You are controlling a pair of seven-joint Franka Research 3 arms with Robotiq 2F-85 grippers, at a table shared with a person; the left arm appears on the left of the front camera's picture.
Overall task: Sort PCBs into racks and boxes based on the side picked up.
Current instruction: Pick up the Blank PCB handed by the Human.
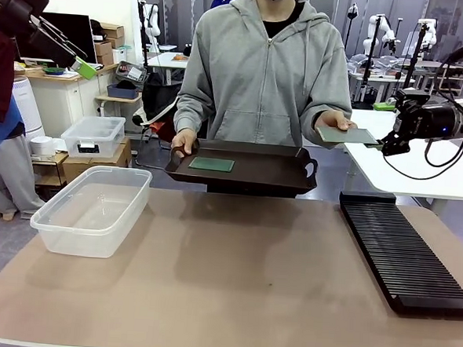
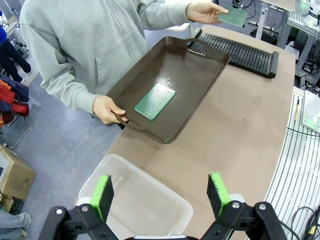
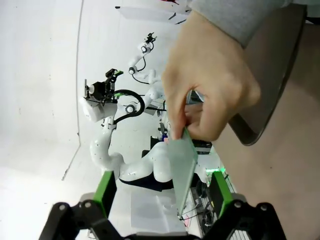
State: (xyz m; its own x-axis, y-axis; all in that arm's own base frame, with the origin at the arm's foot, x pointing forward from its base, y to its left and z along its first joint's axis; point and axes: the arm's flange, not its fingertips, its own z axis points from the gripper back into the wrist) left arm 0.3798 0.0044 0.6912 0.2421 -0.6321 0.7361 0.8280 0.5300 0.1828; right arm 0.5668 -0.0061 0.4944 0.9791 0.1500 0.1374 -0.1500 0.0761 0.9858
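The offered PCB (image 1: 348, 136) lies straight ahead of the right end effector (image 3: 163, 194), held out by the person's hand (image 1: 335, 119) above the far right of the bench (image 1: 233, 276). In the front view it lies roughly flat, its long axis running from the hand toward the end effector, with the free short edge just at the fingertips. In the right wrist view that free end reaches in between the 2 green pads, nearer one pad than the other and touching neither. The jaws stand wide open with nothing in them, so the grasp is not yet made. This arm is by far the nearer one.

The left end effector (image 2: 160, 199) is also spread wide and empty, hovering over the clear tub (image 1: 70, 238), well away from the board.

The offered board is thin and pale grey-green on its upper face. A second PCB (image 1: 212, 164), a deeper green, lies flat in the dark brown tray (image 1: 271, 176) that the person carries. The black slotted rack (image 1: 399, 254) sits on the bench below the handover, and the tub stands empty at the opposite end.
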